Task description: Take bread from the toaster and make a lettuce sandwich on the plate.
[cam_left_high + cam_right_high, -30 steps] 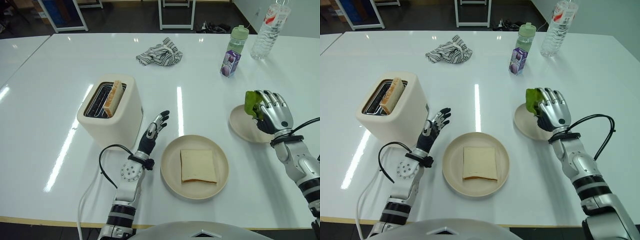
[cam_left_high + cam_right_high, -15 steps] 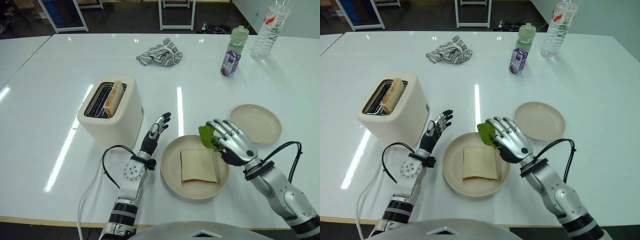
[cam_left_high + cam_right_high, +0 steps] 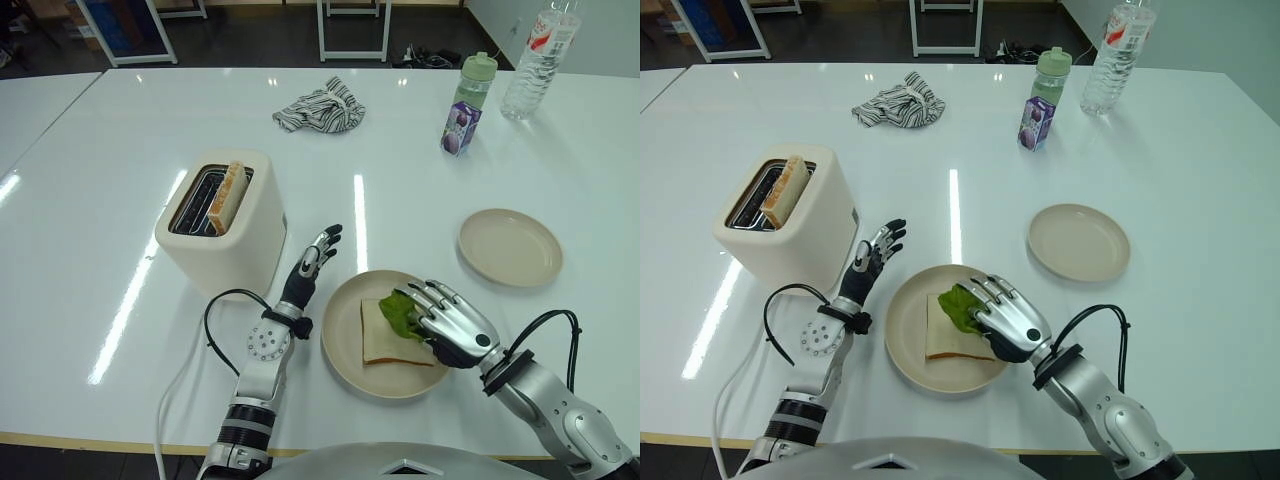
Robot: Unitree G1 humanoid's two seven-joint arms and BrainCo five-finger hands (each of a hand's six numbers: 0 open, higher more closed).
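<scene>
A cream toaster (image 3: 220, 222) stands at the left with one toasted bread slice (image 3: 227, 196) upright in its slot. In front of me a beige plate (image 3: 345, 360) holds a white bread slice (image 3: 385, 346). My right hand (image 3: 450, 325) hovers over that slice, fingers nearly open, holding a green lettuce leaf (image 3: 398, 312) that rests on the bread's upper right part. My left hand (image 3: 308, 265) is open, fingers stretched out, between the toaster and the plate, holding nothing.
A second beige plate (image 3: 510, 246) lies at the right. Farther back are a striped cloth (image 3: 320, 107), a small purple carton (image 3: 460, 127), a green-capped bottle (image 3: 476, 79) and a clear water bottle (image 3: 529, 62). The toaster's cable (image 3: 205, 330) loops near my left forearm.
My right hand carried the lettuce leaf from the right plate leftward to the front plate, then lowered it onto the bread slice. The left hand has hardly moved.
</scene>
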